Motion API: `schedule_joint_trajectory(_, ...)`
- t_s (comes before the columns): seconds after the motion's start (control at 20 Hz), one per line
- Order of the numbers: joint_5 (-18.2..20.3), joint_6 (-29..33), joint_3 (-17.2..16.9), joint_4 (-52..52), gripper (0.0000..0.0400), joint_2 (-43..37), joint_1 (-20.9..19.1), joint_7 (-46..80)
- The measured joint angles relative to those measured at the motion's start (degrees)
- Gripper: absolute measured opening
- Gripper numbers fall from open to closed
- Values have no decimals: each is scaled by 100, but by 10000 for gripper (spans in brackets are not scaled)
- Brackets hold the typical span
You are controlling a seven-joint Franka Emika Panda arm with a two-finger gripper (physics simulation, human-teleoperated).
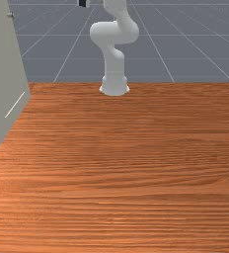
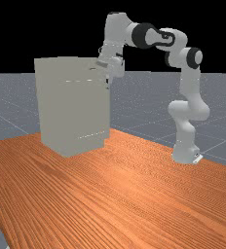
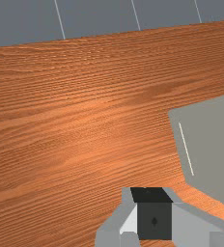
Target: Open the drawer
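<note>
1. In the far view, a tall, boxy grey cabinet (image 2: 73, 107) is standing on the table (image 2: 120, 194), its closed sides hiding whatever it is holding. The drawer front (image 2: 108, 109) is forming a thin strip along the side that is facing the arm (image 2: 188, 116). The claw (image 2: 110, 80) is hanging near the top of that side, above most of the strip; I cannot tell whether it is touching. Whether it is standing wide or narrow, I cannot tell either.

2. In the front view, the cabinet is rising at the front view's left, smooth and matte, with a pale slit running low across its flat side. A small handle (image 1: 10, 15) is sticking out from its edge, toward the front view's right. The claw's dark tip is showing at the top edge, between the handle and the arm's white, rounded links.

3. In the wrist view, the cabinet's plain grey side is lying beyond the claw and off to one side, its straight slit gleaming. The orange-brown table is spreading beneath, streaked with wavy grain.
</note>
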Motion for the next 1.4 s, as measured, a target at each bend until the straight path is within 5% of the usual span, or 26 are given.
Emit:
schedule_joint_trajectory(0.4,-49,-528,-767,1985,0,197,-841,-530)
schedule_joint_trajectory(0.45,-59,-547,-843,2041,157,230,-936,-665)
schedule_joint_trajectory(0.5,-56,-560,-912,2071,252,270,-1032,-795)
schedule_joint_trajectory(0.65,-26,-565,-1016,2156,367,334,-1213,-1018)
schedule_joint_trajectory(1.4,26,-483,-1236,2341,400,809,-1573,-1397)
